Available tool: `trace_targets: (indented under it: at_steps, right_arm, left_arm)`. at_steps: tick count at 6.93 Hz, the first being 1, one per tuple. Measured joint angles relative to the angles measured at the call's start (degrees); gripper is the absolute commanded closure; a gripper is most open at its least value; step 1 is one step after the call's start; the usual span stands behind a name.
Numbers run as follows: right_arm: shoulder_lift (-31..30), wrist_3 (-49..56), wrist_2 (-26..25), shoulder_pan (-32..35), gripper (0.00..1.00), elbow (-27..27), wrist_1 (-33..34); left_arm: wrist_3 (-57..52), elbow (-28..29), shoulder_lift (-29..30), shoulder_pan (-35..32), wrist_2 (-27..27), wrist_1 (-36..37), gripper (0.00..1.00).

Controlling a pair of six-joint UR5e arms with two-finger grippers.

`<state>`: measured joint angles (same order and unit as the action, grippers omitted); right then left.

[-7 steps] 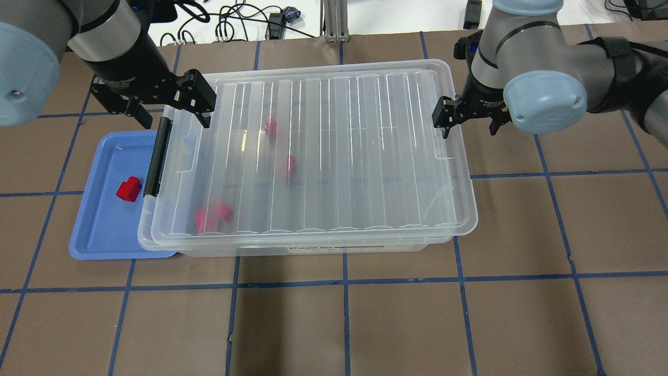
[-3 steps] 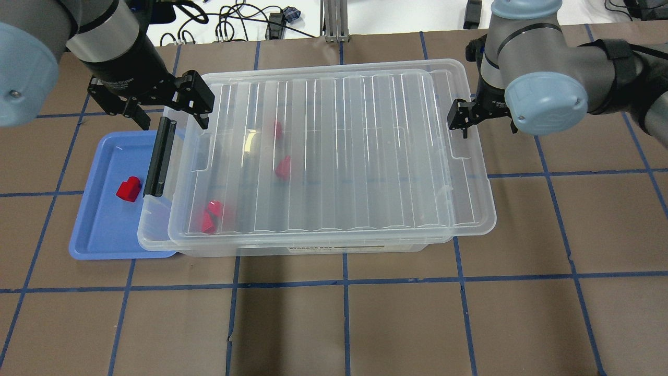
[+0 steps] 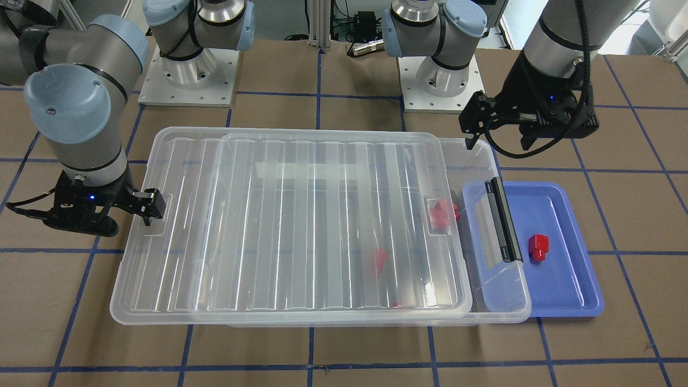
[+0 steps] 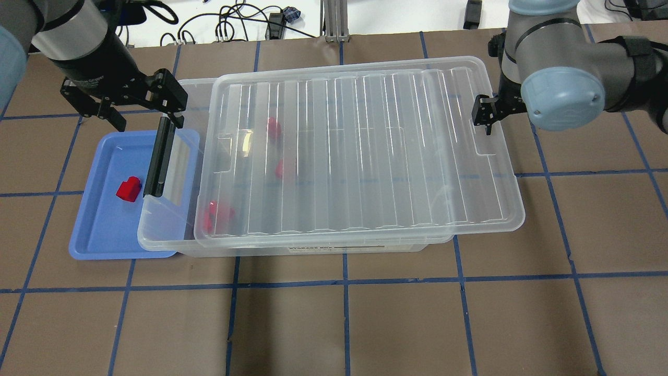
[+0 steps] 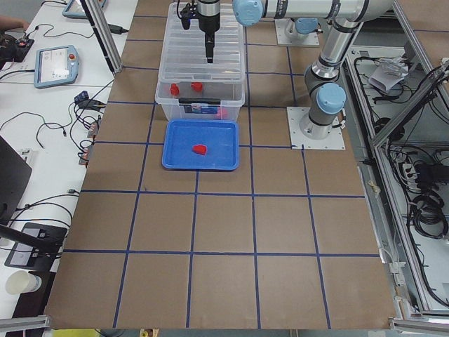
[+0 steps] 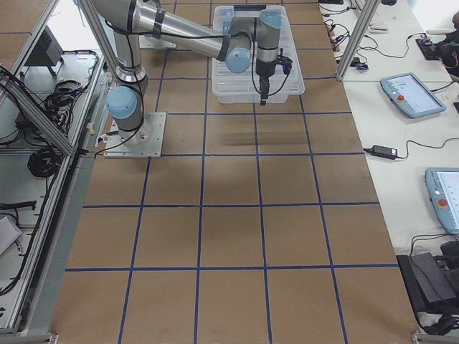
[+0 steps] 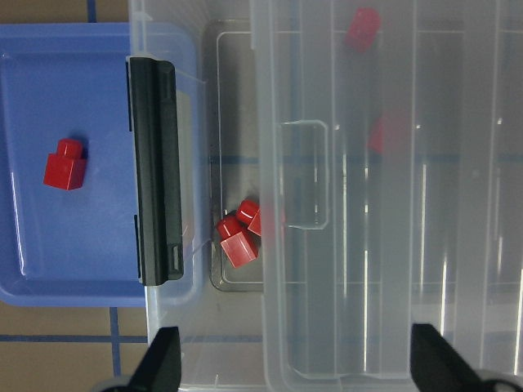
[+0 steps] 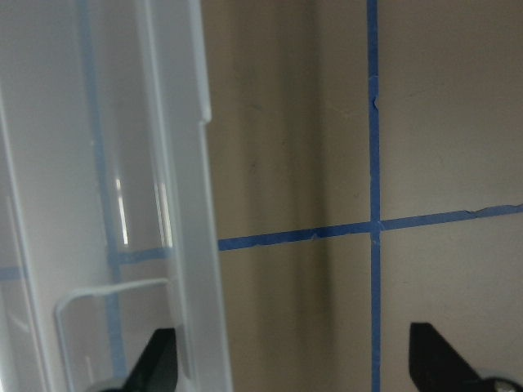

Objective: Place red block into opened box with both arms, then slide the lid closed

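Observation:
A red block [image 4: 128, 188] [image 3: 538, 247] [image 7: 65, 164] lies alone on the blue tray [image 4: 99, 235]. The clear box [image 4: 156, 237] [image 3: 500, 301] has its black bar [image 4: 159, 156] [image 7: 157, 171] at the tray end. The ribbed lid [image 4: 365, 156] [image 3: 295, 226] sits shifted toward my right arm, leaving a strip of the box uncovered beside the bar. My left gripper [image 4: 146, 112] [image 7: 298, 367] hovers open above the bar's far end, holding nothing. My right gripper [image 3: 102, 212] [image 8: 294, 367] is open and straddles the lid's short rim, one finger at the notch.
Several red blocks [image 4: 216, 214] [image 7: 241, 233] lie inside the box, some seen through the lid. The lid overhangs the box on my right side. Cables [image 4: 235, 23] and a metal post stand beyond the table's far edge. Brown table [image 4: 344, 324] with blue tape lines stretches in front.
The lid has slid toward my right arm along with the right gripper, uncovering the box's bar end. My left gripper has drawn back toward the tray side.

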<state>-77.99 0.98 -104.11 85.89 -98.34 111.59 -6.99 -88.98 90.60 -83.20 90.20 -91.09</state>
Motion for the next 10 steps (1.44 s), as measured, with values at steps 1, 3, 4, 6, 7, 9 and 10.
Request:
trace_targets:
  at_steps: [1, 3, 4, 6, 7, 9, 10]
  right_arm:
    - [-0.03, 0.37, -0.05, -1.11, 0.0, -0.02, -0.17]
    - [-0.43, 0.64, 0.05, -3.41, 0.0, 0.01, -1.16]
    - [-0.99, 0.55, 0.12, -4.9, 0.0, 0.04, -2.35]
    - [-2.45, 0.53, 0.07, -7.53, 0.0, -0.1, -4.47]
    - [-3.07, 0.6, 0.0, -8.5, 0.0, -0.3, -5.09]
    - [-3.5, 0.68, -0.68, -9.82, 0.0, -0.52, -5.52]
    - [-3.58, 0.69, -0.91, -10.07, 0.0, -0.51, -5.71]
  left_arm:
    - [-6.07, -0.98, 1.05, 3.87, -0.08, 0.43, 0.0]
    - [-21.3, -5.55, 4.82, 13.08, -2.91, 6.52, 0.0]
    - [-27.35, -8.86, 7.08, 16.7, -4.19, 12.44, 0.0]
    - [-34.47, -13.48, 12.03, 21.53, -6.26, 22.27, 0.0]
    - [-35.95, -14.68, 15.12, 22.3, -6.87, 26.76, 0.0]
    - [-37.68, -17.66, 20.52, 22.96, -6.22, 35.13, 0.08]
    - [-37.95, -18.3, 22.23, 23.1, -5.47, 36.94, 0.77]
